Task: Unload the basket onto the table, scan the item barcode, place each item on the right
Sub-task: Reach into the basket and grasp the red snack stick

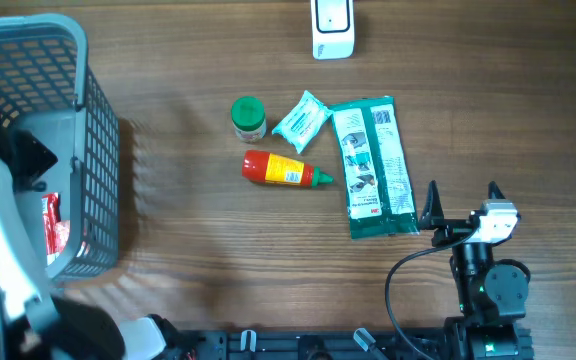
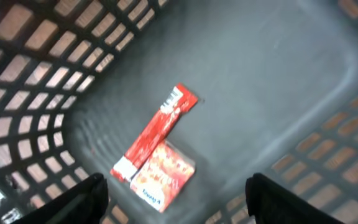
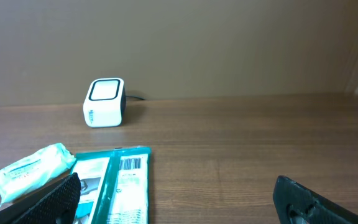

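From above, the white scanner (image 1: 332, 28) sits at the far edge of the surface (image 1: 188, 250), with a green-lidded jar (image 1: 249, 117), a tissue pack (image 1: 301, 120), a red bottle (image 1: 283, 169) and a long green packet (image 1: 373, 168) in the middle, my right hand (image 1: 463, 200) wide open just near-right of that packet and the grey basket (image 1: 98, 150) at the left. My left wrist view looks down into the basket, where my left hand (image 2: 174, 208) hangs with fingers (image 2: 79, 199) apart, gripping nothing, over a red stick pack (image 2: 160, 127) and an orange packet (image 2: 163, 174) touching on the floor. My right wrist view shows my fingers (image 3: 316, 202) spread wide, the long green packet's barcode face up at near left, the scanner far left
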Tool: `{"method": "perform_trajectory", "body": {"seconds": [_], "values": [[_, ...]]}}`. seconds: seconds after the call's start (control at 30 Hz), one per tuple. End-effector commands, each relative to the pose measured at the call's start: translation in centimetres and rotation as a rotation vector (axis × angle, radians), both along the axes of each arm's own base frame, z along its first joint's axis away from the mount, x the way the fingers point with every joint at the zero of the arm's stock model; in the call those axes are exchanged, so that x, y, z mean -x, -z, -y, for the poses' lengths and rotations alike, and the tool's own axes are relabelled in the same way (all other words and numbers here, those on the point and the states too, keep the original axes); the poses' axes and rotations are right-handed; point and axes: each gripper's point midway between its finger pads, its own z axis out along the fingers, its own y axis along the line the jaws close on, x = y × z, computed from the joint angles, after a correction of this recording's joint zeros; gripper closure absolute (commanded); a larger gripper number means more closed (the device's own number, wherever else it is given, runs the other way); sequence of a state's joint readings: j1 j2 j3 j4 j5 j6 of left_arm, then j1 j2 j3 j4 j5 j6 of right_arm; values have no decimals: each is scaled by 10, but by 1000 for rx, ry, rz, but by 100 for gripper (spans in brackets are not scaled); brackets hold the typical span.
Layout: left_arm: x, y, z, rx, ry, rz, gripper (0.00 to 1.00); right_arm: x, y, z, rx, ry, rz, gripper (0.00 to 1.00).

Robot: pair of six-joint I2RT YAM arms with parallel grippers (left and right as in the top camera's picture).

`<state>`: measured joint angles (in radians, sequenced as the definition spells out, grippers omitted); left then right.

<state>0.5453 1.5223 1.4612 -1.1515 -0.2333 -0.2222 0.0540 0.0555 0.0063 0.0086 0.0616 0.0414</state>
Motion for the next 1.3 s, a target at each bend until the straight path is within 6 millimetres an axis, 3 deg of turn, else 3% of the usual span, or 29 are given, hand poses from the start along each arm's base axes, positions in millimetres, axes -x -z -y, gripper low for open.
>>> {"method": "perform_trajectory", "body": {"seconds": [0.0, 0.1, 0.27, 0.6, 0.7, 1.27], "values": [[17, 10, 14, -26, 17, 65, 13, 0, -1, 2, -12, 11, 7, 0], [24, 15, 6, -94, -10, 91, 1, 0, -1, 2, -11, 12, 6, 0], [34, 43, -13, -43, -64, 44, 1, 0, -1, 2, -11, 12, 7, 0], [32, 118, -22, 110, -61, -117, 17, 0, -1, 2, -11, 12, 6, 0], [29, 133, -23, 132, -59, -139, 18, 0, -1, 2, -11, 12, 7, 0], [21, 177, -30, 163, -33, -198, 32, 0, -1, 2, -11, 11, 7, 0]]}}
